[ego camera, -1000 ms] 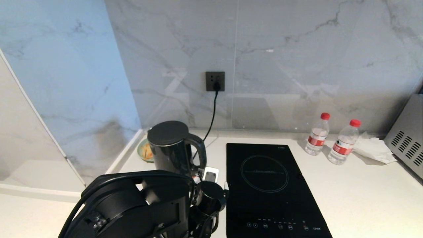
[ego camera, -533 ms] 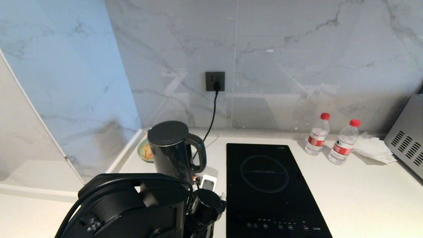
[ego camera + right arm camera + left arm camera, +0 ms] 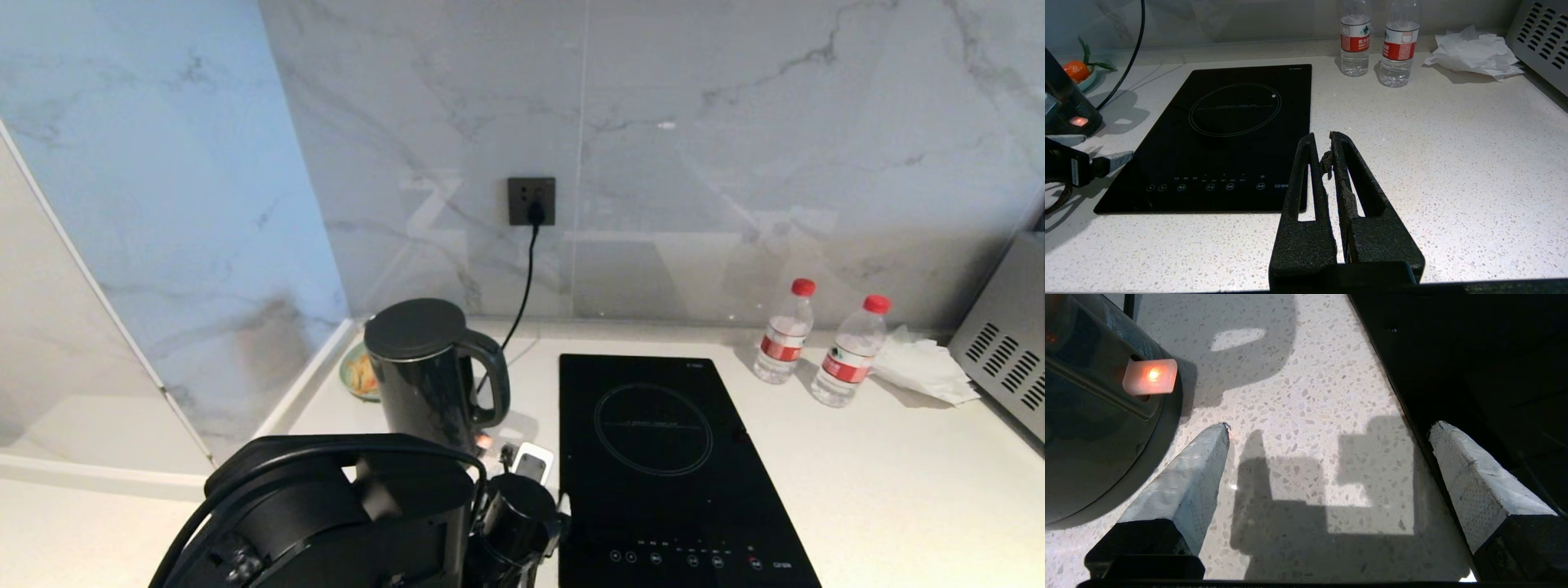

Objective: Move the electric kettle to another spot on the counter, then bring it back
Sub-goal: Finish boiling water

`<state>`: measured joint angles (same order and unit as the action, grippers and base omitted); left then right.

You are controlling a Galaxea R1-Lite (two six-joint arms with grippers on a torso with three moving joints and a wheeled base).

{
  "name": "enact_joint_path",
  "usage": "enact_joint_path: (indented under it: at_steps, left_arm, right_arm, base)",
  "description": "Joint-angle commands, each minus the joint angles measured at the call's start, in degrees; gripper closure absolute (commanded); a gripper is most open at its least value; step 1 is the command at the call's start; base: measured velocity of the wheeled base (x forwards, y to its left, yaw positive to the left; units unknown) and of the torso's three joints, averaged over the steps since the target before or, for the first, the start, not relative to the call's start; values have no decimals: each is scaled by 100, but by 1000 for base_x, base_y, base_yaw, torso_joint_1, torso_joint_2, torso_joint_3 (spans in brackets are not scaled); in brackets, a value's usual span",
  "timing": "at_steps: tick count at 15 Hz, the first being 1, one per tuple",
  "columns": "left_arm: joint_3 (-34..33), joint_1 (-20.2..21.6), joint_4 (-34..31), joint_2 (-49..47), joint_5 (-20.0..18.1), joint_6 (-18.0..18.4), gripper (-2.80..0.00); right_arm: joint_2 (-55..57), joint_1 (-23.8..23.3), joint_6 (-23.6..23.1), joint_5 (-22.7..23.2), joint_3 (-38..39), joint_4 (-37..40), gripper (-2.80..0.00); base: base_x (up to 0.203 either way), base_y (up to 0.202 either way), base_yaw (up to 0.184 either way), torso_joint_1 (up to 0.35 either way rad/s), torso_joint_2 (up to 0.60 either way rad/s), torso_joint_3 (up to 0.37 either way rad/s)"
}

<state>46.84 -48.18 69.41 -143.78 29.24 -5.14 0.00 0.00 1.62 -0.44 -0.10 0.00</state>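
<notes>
Since earlier, left gripper [image 3: 1327, 428] has moved lower and sideways — jaws wide, empty; electric kettle [image 3: 424, 367] unchanged, upright on surface [image 3: 882, 490], handle facing right.

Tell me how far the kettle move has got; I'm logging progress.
Nothing looks done: the electric kettle stands upright on the counter, switch glowing. In hand: the open left gripper hangs empty between kettle and hob. The right gripper is shut, idle. Grasping and both moves remain.
</notes>
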Motion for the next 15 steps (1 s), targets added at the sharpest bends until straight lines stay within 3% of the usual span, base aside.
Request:
enact_joint_path:
  at_steps: [1, 11, 15]
  left_arm:
    - [199, 66, -88, -40, 12, -5, -280]
    - [651, 204, -697, -56, 12, -5, -280]
    - [838, 317, -1277, -3, 53, -9, -280]
  right_arm:
    - [0, 0, 5, 0, 1, 0, 0]
    - [0, 0, 5, 0, 1, 0, 0]
    - [0, 0, 5, 0, 1, 0, 0]
  base:
    - [0, 0, 0, 0, 0, 0]
    - [0, 0, 0, 0, 0, 0]
    - [0, 0, 0, 0, 0, 0]
